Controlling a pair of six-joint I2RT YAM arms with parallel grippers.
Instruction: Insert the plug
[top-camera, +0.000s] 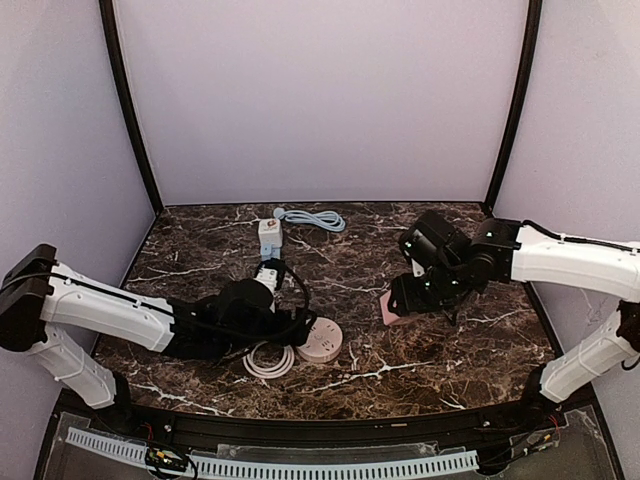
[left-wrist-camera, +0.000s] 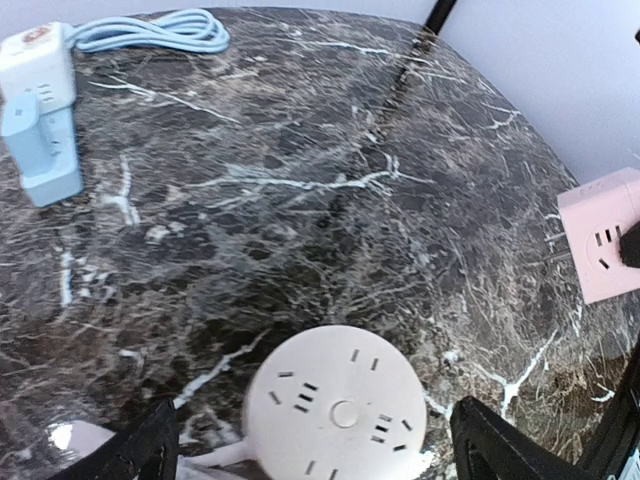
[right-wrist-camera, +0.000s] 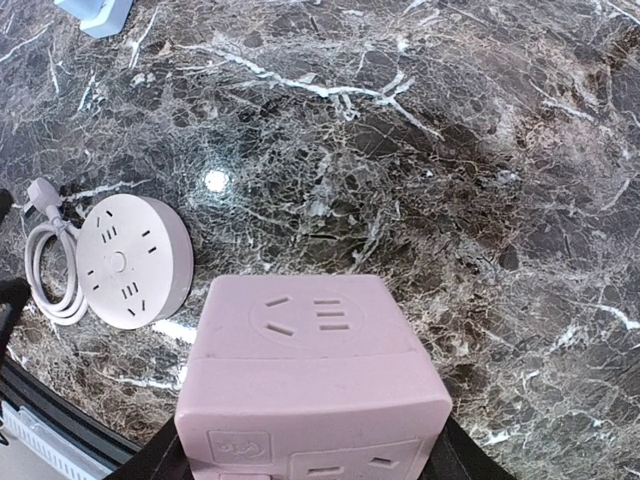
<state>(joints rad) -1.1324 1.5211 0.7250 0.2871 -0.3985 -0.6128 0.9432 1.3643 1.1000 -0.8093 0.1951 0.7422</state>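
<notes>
Plug (right-wrist-camera: 40, 195) on coiled cord (right-wrist-camera: 45, 290) beside round socket (left-wrist-camera: 340, 410), left gripper (left-wrist-camera: 315, 425) wide above it, right gripper (right-wrist-camera: 310, 455) apparently gripping pink cube (right-wrist-camera: 310, 360).

From my overhead view, the round socket (top-camera: 320, 340) lies on the table (top-camera: 450, 370) near the front, left of centre. Its coiled cord (top-camera: 268, 361) touches its left side. The cube socket (top-camera: 389, 308) sits to its right and a little further back, well apart, between the fingers of the right gripper (right-wrist-camera: 300, 462). Behind them, the power strip (top-camera: 269, 236) lies left of centre, with an adapter (left-wrist-camera: 40, 150) against its near end. A cable (top-camera: 318, 218) lies just to its right.
</notes>
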